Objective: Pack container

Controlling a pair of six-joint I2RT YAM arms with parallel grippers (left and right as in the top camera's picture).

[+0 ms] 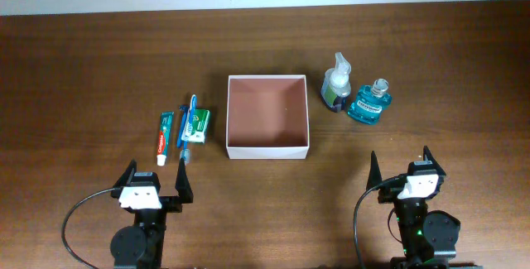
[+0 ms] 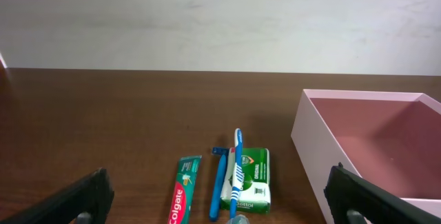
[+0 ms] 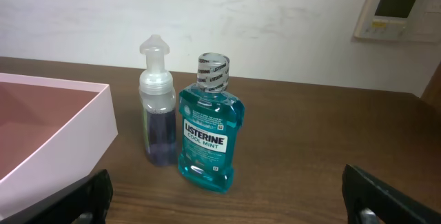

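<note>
Gaping empty, left gripper and right gripper face the container, cropped in wrist views

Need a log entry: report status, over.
Left gripper open, empty. Right gripper open, empty. Box empty. Toothpaste left of it, mouthwash right; nothing blocking.

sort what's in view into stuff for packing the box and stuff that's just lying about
For the job:
container, and likely its contents: toothpaste, toothbrush, green-and-white carton, pump bottle, mouthwash bottle

Just there:
wall control panel, table
</note>
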